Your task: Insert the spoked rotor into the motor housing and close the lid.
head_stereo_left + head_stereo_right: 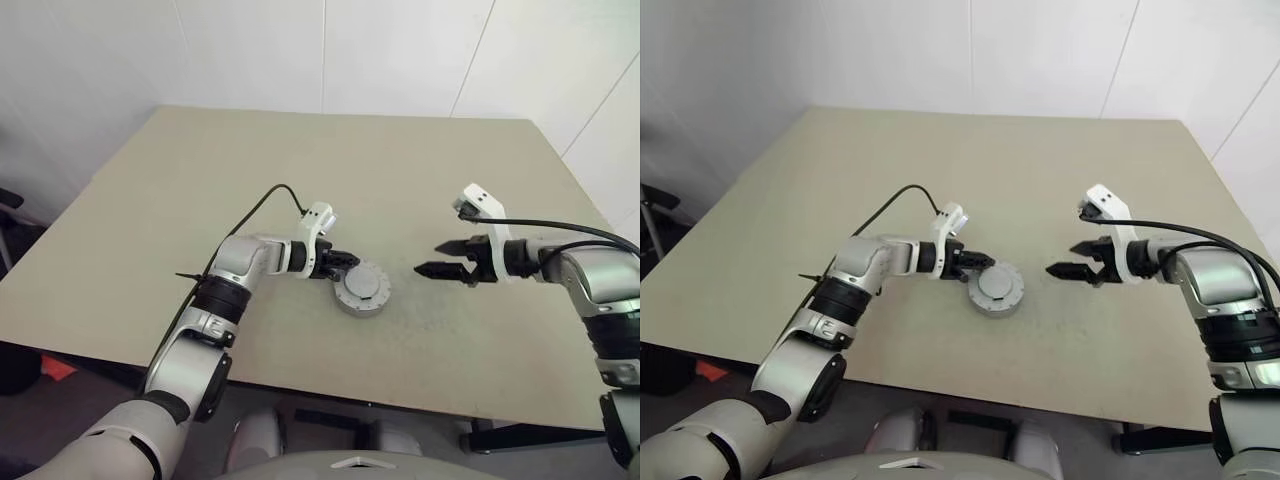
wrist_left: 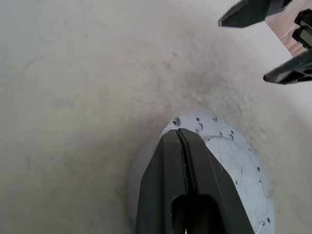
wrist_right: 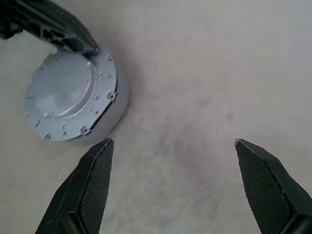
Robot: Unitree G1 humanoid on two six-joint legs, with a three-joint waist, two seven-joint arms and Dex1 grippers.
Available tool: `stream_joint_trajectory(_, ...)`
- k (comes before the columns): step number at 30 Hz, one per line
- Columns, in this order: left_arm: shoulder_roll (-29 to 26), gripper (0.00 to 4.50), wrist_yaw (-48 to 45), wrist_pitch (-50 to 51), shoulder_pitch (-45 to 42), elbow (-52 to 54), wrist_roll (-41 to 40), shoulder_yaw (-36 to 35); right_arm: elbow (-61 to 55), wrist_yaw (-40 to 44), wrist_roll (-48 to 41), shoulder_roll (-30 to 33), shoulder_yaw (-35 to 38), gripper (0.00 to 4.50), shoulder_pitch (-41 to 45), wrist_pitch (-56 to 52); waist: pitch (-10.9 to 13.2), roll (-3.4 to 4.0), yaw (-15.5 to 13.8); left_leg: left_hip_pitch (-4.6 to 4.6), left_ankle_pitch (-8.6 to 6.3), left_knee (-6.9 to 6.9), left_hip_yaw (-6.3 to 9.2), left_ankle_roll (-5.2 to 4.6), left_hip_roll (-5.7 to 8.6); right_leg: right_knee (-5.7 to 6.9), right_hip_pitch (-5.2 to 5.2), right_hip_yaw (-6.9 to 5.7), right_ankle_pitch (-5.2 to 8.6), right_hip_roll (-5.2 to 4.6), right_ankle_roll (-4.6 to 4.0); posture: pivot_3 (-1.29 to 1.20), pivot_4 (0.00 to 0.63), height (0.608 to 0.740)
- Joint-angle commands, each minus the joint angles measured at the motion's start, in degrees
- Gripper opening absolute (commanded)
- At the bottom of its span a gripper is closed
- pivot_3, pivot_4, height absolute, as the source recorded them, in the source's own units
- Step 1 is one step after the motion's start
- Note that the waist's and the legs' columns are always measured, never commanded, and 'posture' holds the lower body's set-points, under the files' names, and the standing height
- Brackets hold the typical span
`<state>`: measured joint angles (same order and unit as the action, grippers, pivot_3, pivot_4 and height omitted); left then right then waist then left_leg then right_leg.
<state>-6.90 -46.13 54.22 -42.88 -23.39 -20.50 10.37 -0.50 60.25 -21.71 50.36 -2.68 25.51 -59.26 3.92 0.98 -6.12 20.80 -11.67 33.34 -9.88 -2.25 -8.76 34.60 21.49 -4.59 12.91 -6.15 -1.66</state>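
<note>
Grey metal dead centre on the beige worktop (image 1: 420,170): the motor housing (image 1: 347,303) sits with the lid (image 1: 364,288) on top, plain outer face up, ringed with small holes, so the spoked rotor is presumably shut inside and out of sight. Left gripper (image 1: 342,262) is right at it, black fingers (image 2: 185,165) pressed together with nothing between them, tips resting at the lid's far rim, touching or a hair off, hard to call. Over on the other side, the right gripper (image 1: 436,257) hangs well apart from the housing, above bare worktop, fingers (image 3: 95,180) spread wide and empty, pointing back toward the assembly. By the look of it the job is at its tail end: lid on, a last check or press remaining. Now the risks. Those clenched left tips bear on one edge only, so a push there could tip the lid out of its seat or skid the whole housing across the smooth top, since nothing braces it from the opposite side. From the right wrist view the lid seems level, but whether it is fully seated all round I cannot tell. If the left arm drags away sideways, the tips could catch the rim and pop it loose.
</note>
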Motion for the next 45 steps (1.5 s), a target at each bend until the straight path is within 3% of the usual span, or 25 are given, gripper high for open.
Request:
stream_joint_trajectory(1, -1.2, 0.00, -0.4, 1.7, 1.5, -0.7, 0.3, 0.6, -1.1, -0.6, -2.8, 0.5, 2.0, 4.47, 0.7, -4.3, 0.0, 0.01, 0.2, -0.01, 0.01, 0.01, -0.01, 0.01, 0.01, 0.01, 0.00, 0.01, 0.00, 0.00, 0.00, 0.00, 0.000, 0.740)
stream_joint_trajectory(9, -1.3, 0.00, 0.2, 1.8, 2.0, 0.0, 0.0, 0.3, 1.2, -6.4, -7.0, -5.5, 4.3, 4.47, 2.1, -15.4, 0.0, 0.01, -0.1, -0.25, 0.16, 0.00, 0.02, 0.39, -0.05, 0.11, -0.17, 0.02, 0.00, 0.03, 0.03, 0.00, 0.000, 0.740)
stream_joint_trajectory(17, -1.9, 0.00, 0.3, 1.7, 2.4, 0.3, 0.0, 0.3, 4.5, -9.5, -9.4, -7.6, 6.1, 4.47, 3.1, -20.8, 0.0, 0.01, -0.3, -0.27, 0.12, -0.02, 0.03, 0.55, -0.04, 0.12, -0.20, 0.02, 0.00, 0.03, 0.03, 0.00, 0.000, 0.740)
stream_joint_trajectory(26, -2.0, 0.00, 0.7, 1.1, 2.3, 0.0, 0.3, 0.4, 7.3, -15.8, -11.9, -15.2, 13.8, 4.47, 5.0, -32.3, 0.0, -0.01, -0.3, -0.36, 0.32, -0.06, 0.03, 0.89, -0.08, 0.14, -0.22, 0.02, 0.00, 0.07, 0.03, 0.00, 0.000, 0.740)
stream_joint_trajectory(45, -1.7, 0.00, 1.8, -0.6, 1.9, -1.7, 1.0, 0.1, 10.4, -31.9, -26.7, -28.3, 19.5, 4.47, 4.2, -33.2, 0.0, -0.04, -0.7, -0.71, 0.51, -0.35, 0.01, 1.28, -0.16, 0.14, -0.33, 0.03, 0.02, 0.14, 0.07, 0.00, 0.000, 0.740)
